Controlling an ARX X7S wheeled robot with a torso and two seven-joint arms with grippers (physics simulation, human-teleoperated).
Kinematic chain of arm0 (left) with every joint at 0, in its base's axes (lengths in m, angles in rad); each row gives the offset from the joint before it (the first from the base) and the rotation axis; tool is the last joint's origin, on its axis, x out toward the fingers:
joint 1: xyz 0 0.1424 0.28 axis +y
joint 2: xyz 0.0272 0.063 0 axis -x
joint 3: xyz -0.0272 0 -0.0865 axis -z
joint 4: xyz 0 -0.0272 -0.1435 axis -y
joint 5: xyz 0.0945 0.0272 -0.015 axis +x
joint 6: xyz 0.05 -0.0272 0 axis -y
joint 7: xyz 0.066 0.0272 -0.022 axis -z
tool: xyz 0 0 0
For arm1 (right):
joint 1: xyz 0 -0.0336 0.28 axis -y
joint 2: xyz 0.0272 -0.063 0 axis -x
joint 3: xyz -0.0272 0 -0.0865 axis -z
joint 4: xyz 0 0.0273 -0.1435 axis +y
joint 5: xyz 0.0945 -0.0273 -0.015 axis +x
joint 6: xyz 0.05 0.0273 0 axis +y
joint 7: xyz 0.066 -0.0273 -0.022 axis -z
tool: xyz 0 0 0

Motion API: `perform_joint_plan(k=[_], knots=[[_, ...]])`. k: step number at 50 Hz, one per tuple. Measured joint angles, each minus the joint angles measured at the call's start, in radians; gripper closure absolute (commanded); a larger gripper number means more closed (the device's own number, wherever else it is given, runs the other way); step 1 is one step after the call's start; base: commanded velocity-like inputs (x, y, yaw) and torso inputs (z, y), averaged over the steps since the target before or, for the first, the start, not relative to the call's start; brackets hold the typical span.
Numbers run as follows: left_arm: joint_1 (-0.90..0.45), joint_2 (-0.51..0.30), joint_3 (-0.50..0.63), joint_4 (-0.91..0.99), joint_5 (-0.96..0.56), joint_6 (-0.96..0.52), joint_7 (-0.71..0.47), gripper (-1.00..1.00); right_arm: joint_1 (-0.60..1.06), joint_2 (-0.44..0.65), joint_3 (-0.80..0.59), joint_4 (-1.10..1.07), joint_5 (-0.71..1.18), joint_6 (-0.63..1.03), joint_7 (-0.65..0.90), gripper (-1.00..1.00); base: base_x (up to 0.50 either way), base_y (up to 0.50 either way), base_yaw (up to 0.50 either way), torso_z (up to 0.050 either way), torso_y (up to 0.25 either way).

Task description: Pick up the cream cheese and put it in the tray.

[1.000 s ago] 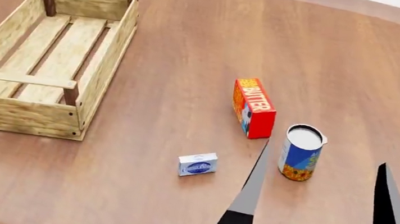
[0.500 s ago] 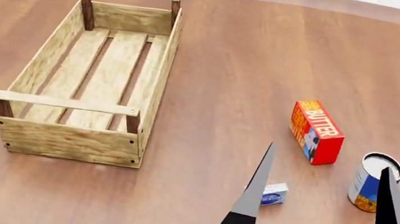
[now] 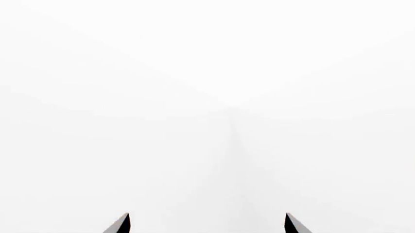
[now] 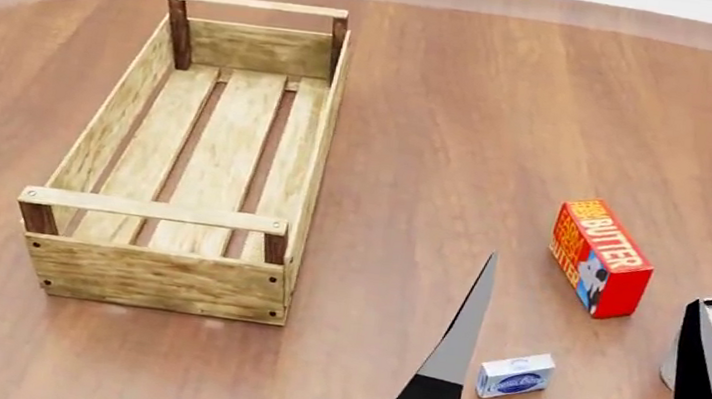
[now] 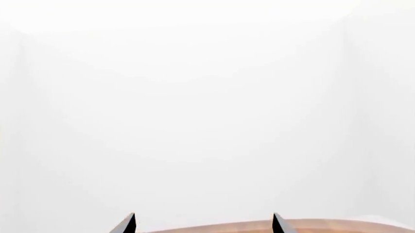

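Right claw (image 4: 586, 367), fingers spread wide, empty; left likewise. Cheese (image 4: 515, 376) lies on the table: likely light, stiff; grip the long sides.

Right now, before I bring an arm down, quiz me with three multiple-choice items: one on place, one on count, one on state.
1. In the head view, the cream cheese lies:
A. inside the tray
B. on the table, nearer than the butter box
C. on top of the can

2. Items inside the tray:
A. none
B. one
C. two

3. The right gripper is:
A. shut on the cream cheese
B. shut, empty
C. open, empty

Answers:
1 B, it sits below the butter box.
2 A, only bare slats show.
3 C, fingers stand wide apart.
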Motion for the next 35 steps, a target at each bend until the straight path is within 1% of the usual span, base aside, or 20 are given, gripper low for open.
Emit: perform_joint_plan(k=[32, 35], knots=[[0.008, 0.000, -0.007, 0.000, -0.036, 0.004, 0.011, -1.00, 0.012, 0.012, -0.021, 0.002, 0.003, -0.008, 0.016, -1.00, 0.00, 0.00, 0.00, 0.050, 0.000], [0.010, 0.000, -0.006, 0.000, -0.034, 0.007, 0.010, -1.00, 0.013, 0.013, -0.023, 0.003, 0.003, -0.009, 0.017, -1.00, 0.00, 0.00, 0.00, 0.000, 0.000]])
